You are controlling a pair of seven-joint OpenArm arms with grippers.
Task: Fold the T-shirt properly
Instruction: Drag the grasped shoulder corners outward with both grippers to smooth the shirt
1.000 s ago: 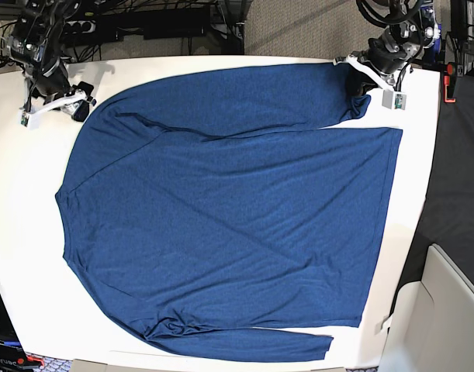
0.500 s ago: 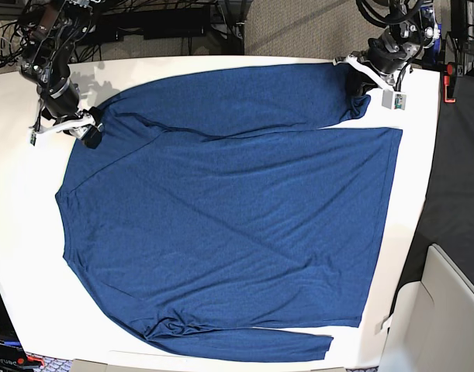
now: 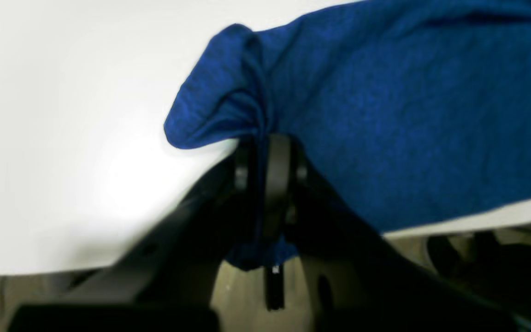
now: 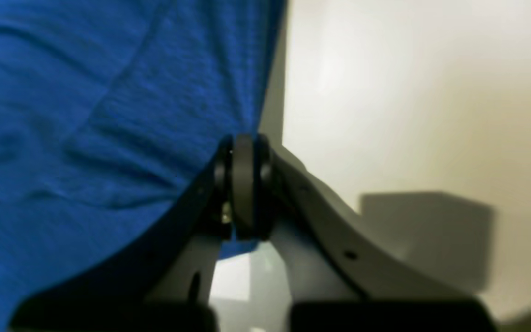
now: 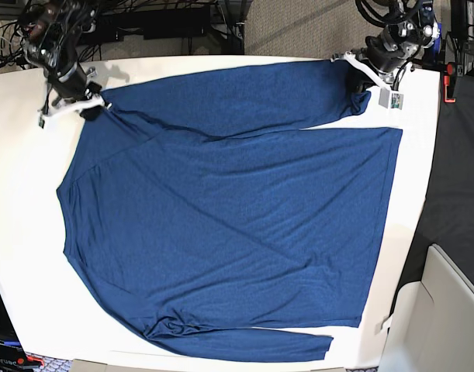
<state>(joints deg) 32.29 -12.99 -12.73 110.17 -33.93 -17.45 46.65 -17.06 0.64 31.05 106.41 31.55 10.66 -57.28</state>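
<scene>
Pinching T-shirt [image 5: 221, 209]: left gripper [image 3: 263, 152] and right gripper [image 4: 242, 152], jaws closed.

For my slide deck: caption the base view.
Both grippers, left and right, pinch the far sleeve of a navy T-shirt spread on a white table.

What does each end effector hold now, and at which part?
Both hold the T-shirt: left end effector pinches the sleeve cuff, right end effector pinches the fabric edge at the shoulder.
</scene>
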